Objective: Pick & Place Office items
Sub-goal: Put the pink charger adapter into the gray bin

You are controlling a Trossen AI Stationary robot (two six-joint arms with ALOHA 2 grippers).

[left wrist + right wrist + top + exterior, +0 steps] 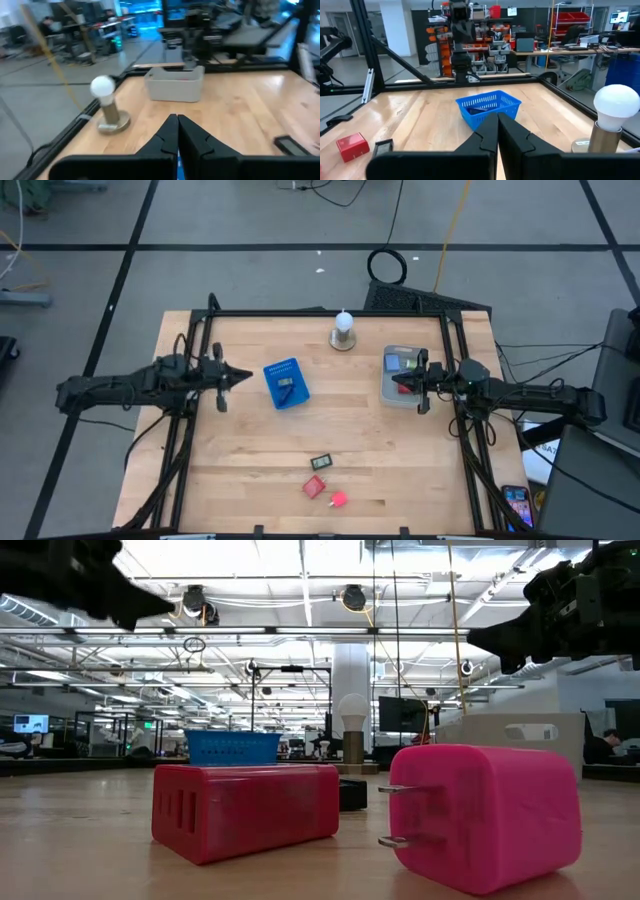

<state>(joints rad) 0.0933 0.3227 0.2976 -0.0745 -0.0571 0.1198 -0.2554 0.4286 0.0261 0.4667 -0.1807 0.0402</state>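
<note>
Three office items lie on the table near its front edge: a red block point(315, 486) point(245, 810), a pink plug-shaped piece point(338, 499) point(485, 815) and a small dark piece point(321, 462). Another dark piece lies in the blue basket point(285, 383) point(487, 107). The grey bin point(403, 375) point(175, 82) holds red and blue pieces. My left gripper point(247, 375) point(177, 125) is shut and empty, pointing level, just left of the basket. My right gripper point(397, 383) point(497, 122) is shut and empty, level above the grey bin.
A white bulb on a round base point(343, 330) point(103, 102) stands near the table's far edge, between basket and bin. A black frame point(320, 313) runs around the table top. Bare wood lies in the middle, between the basket and the loose pieces.
</note>
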